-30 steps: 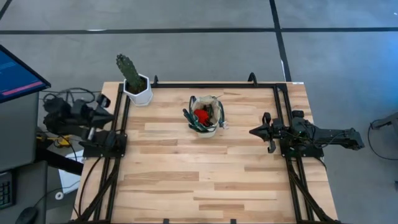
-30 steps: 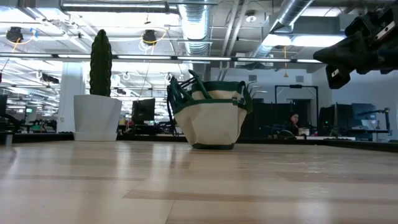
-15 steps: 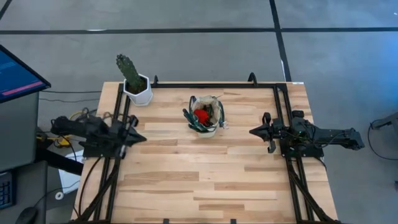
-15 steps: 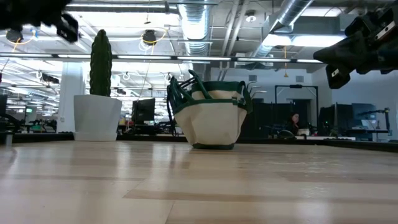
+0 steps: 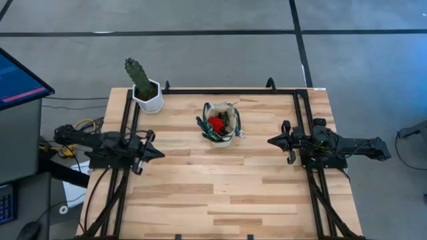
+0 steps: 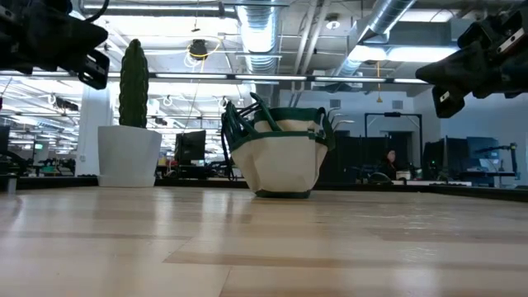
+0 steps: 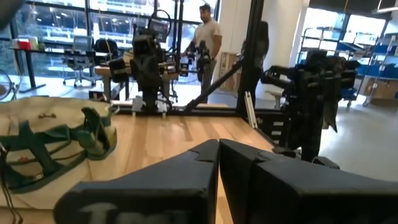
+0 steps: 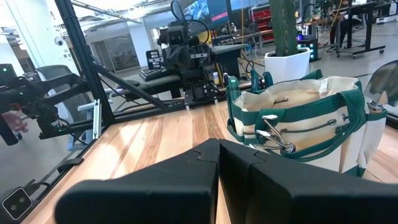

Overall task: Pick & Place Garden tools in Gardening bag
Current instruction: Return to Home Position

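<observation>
The left claw (image 5: 157, 153) and right claw (image 5: 270, 141) are both pressed together, empty. Between them, the gardening bag (image 5: 220, 124) seems soft and light; hold its green rim (image 6: 289, 114).

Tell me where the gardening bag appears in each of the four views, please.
High view: gardening bag mid-table, nearer the far edge.
Low view: bag at centre, upright.
Left wrist view: bag close by, cut by the picture's edge.
Right wrist view: bag close by, before the white cactus pot.
Landmark: that pot shows in the high, low and right wrist views.
</observation>
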You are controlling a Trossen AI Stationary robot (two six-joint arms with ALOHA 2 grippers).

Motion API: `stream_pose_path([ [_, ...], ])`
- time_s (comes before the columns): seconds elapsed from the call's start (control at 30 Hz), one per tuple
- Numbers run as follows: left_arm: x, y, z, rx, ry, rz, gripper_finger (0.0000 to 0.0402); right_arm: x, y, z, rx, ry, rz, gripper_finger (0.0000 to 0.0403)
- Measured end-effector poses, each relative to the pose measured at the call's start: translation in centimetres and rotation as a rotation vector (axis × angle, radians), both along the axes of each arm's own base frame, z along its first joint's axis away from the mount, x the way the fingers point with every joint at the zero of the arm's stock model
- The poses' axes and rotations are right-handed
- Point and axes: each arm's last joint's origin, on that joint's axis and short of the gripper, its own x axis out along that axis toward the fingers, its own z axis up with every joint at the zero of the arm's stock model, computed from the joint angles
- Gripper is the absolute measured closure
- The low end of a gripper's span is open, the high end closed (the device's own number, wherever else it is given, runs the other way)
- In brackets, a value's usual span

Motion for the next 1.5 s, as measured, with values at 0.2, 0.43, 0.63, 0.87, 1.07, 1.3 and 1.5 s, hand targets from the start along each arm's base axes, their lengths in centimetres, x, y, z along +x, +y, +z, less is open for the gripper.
stream_pose_path([
  [0.2, 0.30, -0.08, -0.34, 0.011, 0.042, 0.000, 0.0397, 0.00, 0.00, 0.00, 0.000, 0.000, 0.000, 0.0403],
  [0.43, 0.58, -0.15, -0.70, 0.021, 0.084, 0.000, 0.0397, 0.00, 0.00, 0.00, 0.000, 0.000, 0.000, 0.0403],
  [0.63, 0.76, -0.20, -0.93, 0.028, 0.110, 0.000, 0.0398, 0.00, 0.00, 0.00, 0.000, 0.000, 0.000, 0.0403],
  [0.87, 0.84, -0.22, -1.01, 0.031, 0.120, 0.001, 0.0396, 0.00, 0.00, -0.01, 0.000, 0.000, 0.000, 0.0403],
  [1.07, 0.82, -0.32, -0.99, 0.031, 0.118, -0.008, 0.0398, 0.00, 0.00, -0.01, 0.000, 0.000, 0.000, 0.0403],
  [1.3, 0.81, -0.40, -0.94, 0.030, 0.113, -0.016, 0.0397, 0.00, 0.01, -0.01, 0.000, 0.000, 0.001, 0.0403],
  [1.5, 0.81, -0.40, -0.93, 0.029, 0.112, -0.016, 0.0396, 0.00, 0.01, -0.01, 0.000, 0.000, 0.001, 0.0403],
])
